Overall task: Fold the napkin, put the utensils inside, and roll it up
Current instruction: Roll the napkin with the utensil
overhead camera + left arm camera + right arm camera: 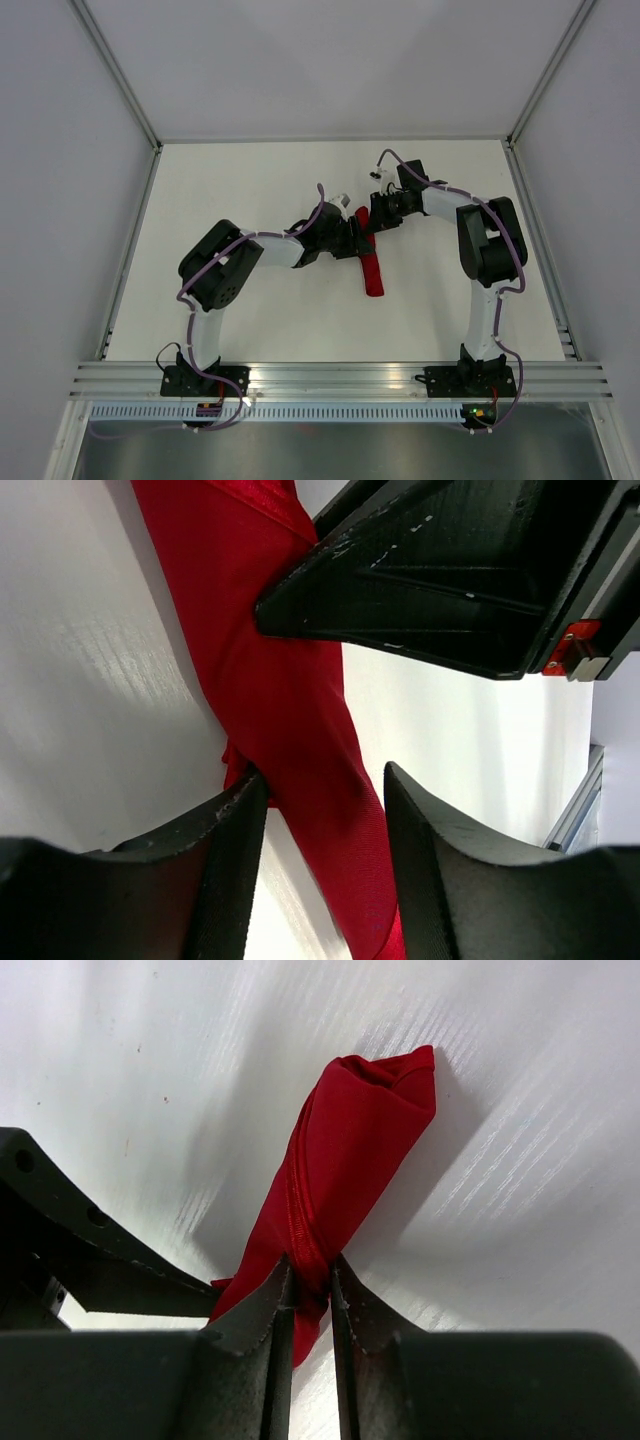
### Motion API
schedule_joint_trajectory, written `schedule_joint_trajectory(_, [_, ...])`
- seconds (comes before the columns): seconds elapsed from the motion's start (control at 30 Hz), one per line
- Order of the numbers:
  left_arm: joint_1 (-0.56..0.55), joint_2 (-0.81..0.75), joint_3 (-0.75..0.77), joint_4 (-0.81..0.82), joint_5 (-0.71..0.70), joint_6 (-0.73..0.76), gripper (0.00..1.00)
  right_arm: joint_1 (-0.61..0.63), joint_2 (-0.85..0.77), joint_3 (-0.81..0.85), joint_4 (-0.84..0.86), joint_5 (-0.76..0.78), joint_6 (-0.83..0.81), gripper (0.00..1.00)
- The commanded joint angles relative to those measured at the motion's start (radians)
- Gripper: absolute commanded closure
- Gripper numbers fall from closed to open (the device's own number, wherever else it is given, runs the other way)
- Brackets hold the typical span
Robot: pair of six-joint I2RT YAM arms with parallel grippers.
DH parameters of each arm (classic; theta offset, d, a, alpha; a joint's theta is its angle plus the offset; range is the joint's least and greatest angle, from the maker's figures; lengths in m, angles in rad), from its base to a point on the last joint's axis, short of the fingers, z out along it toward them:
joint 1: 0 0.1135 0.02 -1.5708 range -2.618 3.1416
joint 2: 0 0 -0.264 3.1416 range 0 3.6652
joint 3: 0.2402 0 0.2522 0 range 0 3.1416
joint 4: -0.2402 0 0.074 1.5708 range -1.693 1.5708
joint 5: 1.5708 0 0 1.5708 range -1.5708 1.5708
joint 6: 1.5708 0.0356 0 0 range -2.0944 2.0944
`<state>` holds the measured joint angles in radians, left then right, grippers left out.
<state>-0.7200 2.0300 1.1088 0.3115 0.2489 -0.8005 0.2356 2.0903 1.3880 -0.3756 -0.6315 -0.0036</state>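
We see a white tabletop [250, 190] filling the middle of the top view. Pale grey walls [60, 150] box it in, with aluminium posts at the corners. A ribbed aluminium rail [340, 378] runs across the bottom of the frame, where both arm bases are bolted. In the wrist views the surface shows a fine grain and soft reflections.

The napkin [373, 272] lies near the centre of the frame as a narrow red roll, running up and down the picture. The right gripper [311, 1268] is pinched tight on a fold at one end of it. The left gripper [325, 780] stands parted astride the roll: one finger [235, 850] touches the cloth, while the other is clear of it, with white table showing between. Purple cables [215, 262] trail along both arms. Small coloured marks on the bases are too small for us to read.
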Motion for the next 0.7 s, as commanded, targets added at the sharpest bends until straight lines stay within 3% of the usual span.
schedule_joint_trajectory(0.0, [0.007, -0.036, -0.018, -0.014, -0.017, 0.003, 0.43, 0.004, -0.026, -0.026, 0.009, 0.161, -0.045, 0.83])
schedule_joint_trajectory(0.23, [0.011, -0.076, -0.035, -0.038, -0.048, 0.015, 0.37, 0.005, -0.055, -0.038, 0.024, 0.21, -0.041, 0.83])
schedule_joint_trajectory(0.67, [0.016, -0.117, -0.05, -0.066, -0.085, 0.034, 0.37, 0.005, -0.081, -0.037, 0.026, 0.199, -0.027, 0.82])
